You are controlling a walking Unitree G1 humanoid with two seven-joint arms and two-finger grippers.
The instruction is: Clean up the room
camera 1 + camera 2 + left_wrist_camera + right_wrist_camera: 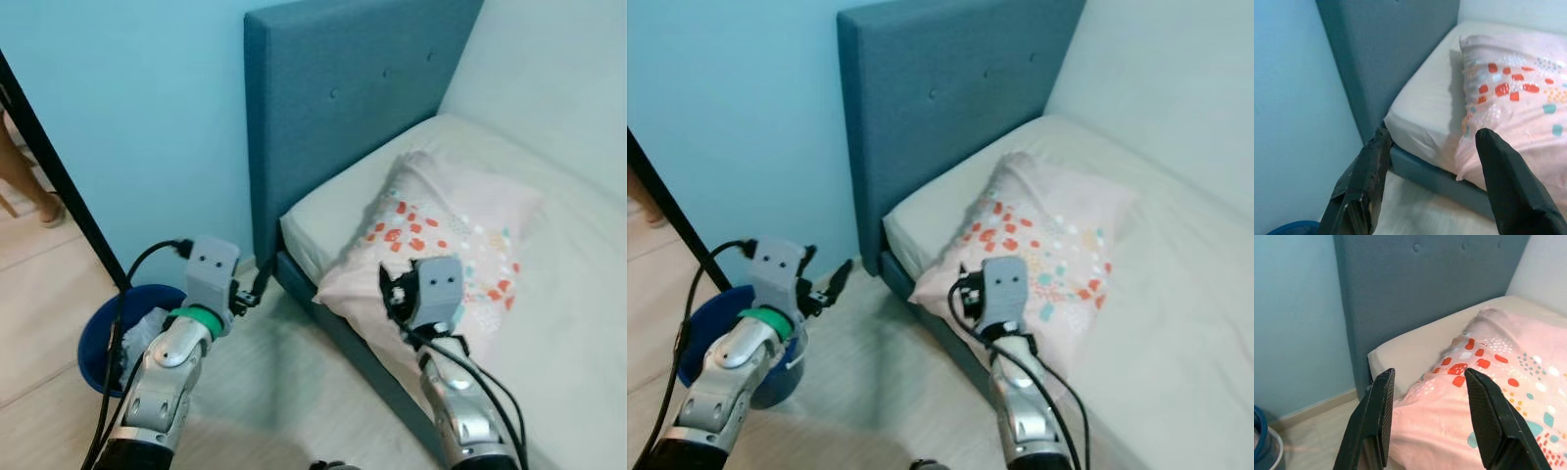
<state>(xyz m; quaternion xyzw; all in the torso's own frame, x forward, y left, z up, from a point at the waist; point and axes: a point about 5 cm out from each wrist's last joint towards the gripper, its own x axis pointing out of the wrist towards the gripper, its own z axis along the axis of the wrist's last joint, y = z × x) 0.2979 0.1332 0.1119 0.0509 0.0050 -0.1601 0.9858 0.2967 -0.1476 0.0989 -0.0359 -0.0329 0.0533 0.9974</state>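
A pink pillow (446, 230) with red and teal patches lies on the bed's pale mattress (578, 294), one corner hanging over the bed's near edge. My right gripper (1430, 374) is open and empty, held in front of the pillow and pointing over it toward the headboard. My left gripper (1434, 134) is also open and empty. It hovers over the floor beside the teal headboard (333, 108), near the bed's corner. A blue bin (98, 338) holding crumpled white rubbish stands on the floor under my left arm.
A black slanted pole (59, 171) crosses the left side in front of the light blue wall. A person's leg and foot (34, 191) show at the far left edge. Pale wood floor (274, 392) runs between the bin and the bed frame.
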